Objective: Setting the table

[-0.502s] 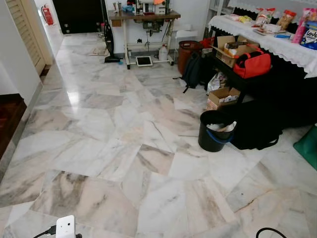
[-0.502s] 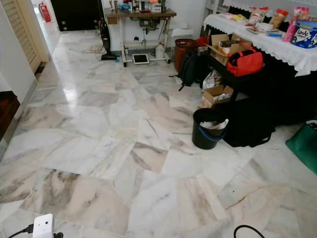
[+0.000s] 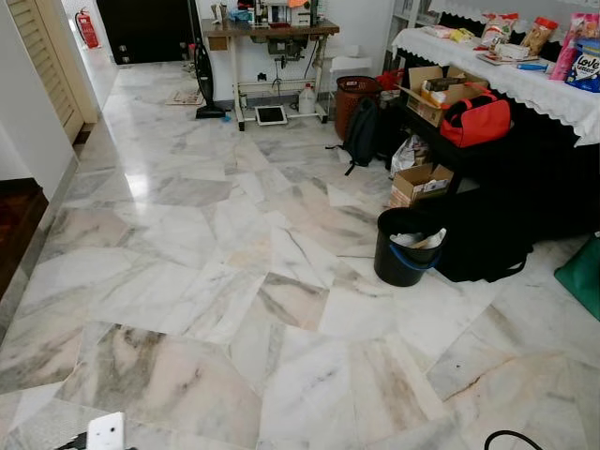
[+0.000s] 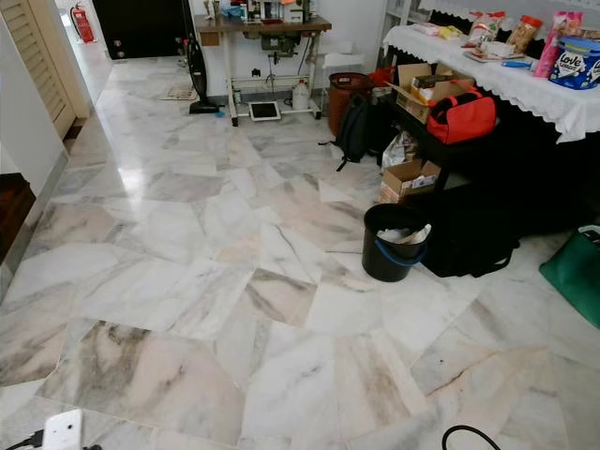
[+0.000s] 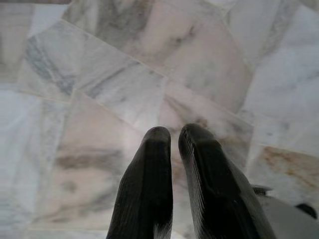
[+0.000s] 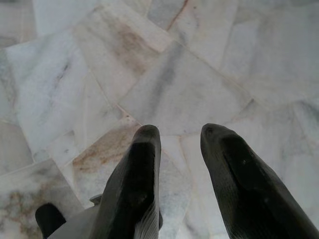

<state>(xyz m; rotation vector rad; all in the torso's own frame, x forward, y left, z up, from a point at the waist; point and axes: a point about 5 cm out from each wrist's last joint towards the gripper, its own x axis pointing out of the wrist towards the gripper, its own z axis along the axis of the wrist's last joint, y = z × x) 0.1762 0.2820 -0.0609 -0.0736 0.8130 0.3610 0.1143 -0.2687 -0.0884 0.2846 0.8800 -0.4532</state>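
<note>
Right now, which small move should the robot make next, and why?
Probably turn right and step toward the white-clothed table. Both the left gripper and right gripper hang over bare marble floor holding nothing. A black bucket stands nearby, so keep clear.

White marble floor veined grey and rusty pink, black bucket with a blue handle, bright red duffel bag, white lace-edged tablecloth, green bag, brown cardboard boxes.
</note>
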